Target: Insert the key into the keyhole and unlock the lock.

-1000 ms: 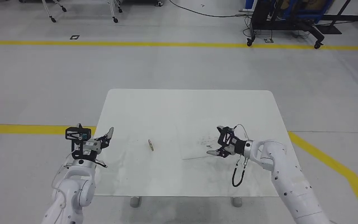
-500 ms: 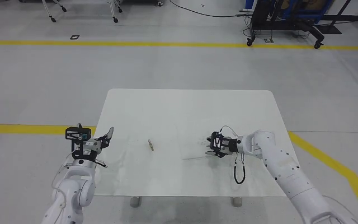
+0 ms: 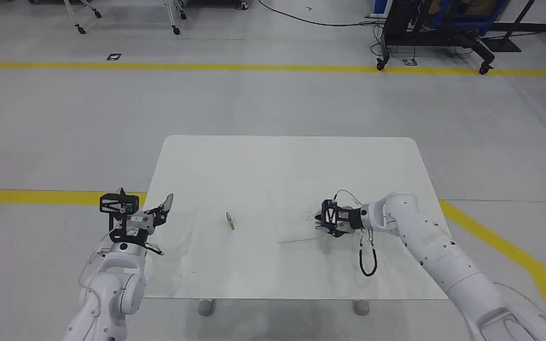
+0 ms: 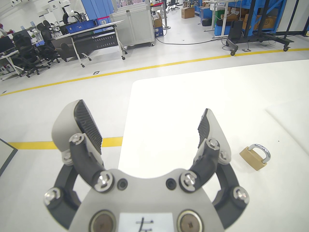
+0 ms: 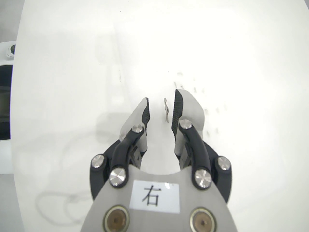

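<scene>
A small brass padlock (image 3: 229,221) with a steel shackle lies on the white table (image 3: 256,162), left of centre; it also shows in the left wrist view as the padlock (image 4: 256,156). My left gripper (image 3: 162,210) hangs open at the table's left edge, apart from the lock; the left wrist view shows this left gripper (image 4: 144,119) with nothing between its fingers. A thin silver key (image 5: 166,109) lies flat on the table. My right gripper (image 5: 161,101) is closing and straddles the key, its fingers close on either side. In the top view the right gripper (image 3: 325,219) is low, right of centre.
A black cable loop (image 3: 368,256) dangles from the right arm near the table's front edge. Faint scuff marks (image 5: 207,102) dot the surface beside the key. The table's back half is bare. Yellow floor lines (image 3: 51,196) run past both sides.
My right gripper has lowered around the key. The left arm and the padlock have stayed put.
</scene>
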Tool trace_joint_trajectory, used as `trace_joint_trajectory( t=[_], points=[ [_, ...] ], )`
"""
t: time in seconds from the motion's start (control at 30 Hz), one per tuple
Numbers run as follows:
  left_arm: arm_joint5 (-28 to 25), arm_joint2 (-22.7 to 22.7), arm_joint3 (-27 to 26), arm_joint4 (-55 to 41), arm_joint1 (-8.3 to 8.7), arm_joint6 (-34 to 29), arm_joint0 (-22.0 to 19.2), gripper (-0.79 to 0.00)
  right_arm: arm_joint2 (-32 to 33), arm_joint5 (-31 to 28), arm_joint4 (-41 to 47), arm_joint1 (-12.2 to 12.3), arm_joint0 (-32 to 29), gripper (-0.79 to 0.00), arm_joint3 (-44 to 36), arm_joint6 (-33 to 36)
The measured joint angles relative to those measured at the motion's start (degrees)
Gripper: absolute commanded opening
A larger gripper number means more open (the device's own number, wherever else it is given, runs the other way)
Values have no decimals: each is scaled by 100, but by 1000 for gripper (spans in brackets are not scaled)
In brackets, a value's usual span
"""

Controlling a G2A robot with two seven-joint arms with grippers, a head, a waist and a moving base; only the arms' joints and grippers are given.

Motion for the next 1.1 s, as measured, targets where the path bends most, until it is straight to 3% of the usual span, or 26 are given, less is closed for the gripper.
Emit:
trace_joint_trajectory(
  t=[0.3,0.73,1.1],
  points=[
    [0,0,0,0,0,0,0,0,-198,16,163,-13,171,-785,109,167],
    [0,0,0,0,0,0,0,0,-51,1163,869,-113,-1,-785,87,531],
    [0,0,0,0,0,0,0,0,21,1546,1189,-162,-148,-785,-10,470]
  ],
)
